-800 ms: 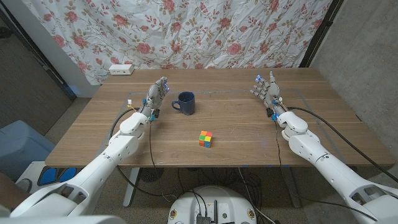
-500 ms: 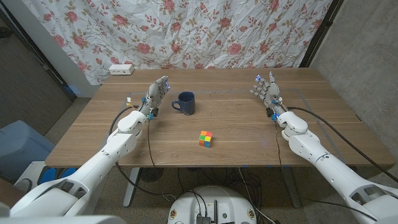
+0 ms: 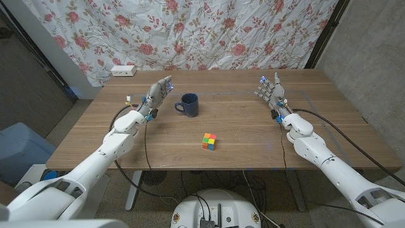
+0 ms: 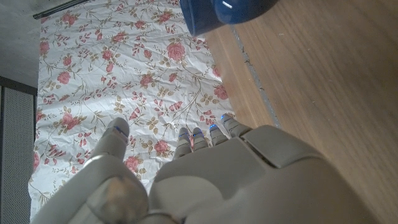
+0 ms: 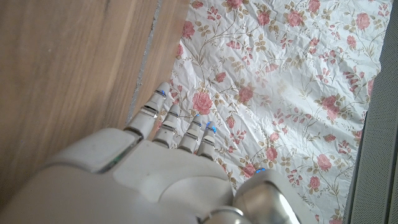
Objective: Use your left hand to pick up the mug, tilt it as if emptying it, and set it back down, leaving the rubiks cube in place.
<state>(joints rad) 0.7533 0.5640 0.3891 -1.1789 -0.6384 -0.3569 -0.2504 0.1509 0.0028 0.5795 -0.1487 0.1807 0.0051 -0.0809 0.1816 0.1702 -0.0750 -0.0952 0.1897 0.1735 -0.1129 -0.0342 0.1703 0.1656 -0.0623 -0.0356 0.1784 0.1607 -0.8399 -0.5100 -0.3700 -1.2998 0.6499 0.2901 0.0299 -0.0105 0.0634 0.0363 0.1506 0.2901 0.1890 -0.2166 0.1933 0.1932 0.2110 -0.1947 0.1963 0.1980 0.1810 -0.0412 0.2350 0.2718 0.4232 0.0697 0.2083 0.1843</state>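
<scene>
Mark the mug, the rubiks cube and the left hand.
mug (image 3: 188, 105), head view, on its blue outer wall.
rubiks cube (image 3: 209, 141), head view, on its top face.
left hand (image 3: 157, 95), head view, on the middle of the hand, beside the mug's handle.

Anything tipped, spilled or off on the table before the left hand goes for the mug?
Nothing stands out. The blue mug stands upright with no spill around it, the rubiks cube sits square nearer the front edge, and both the left hand and right hand are empty, clear of both things.
</scene>
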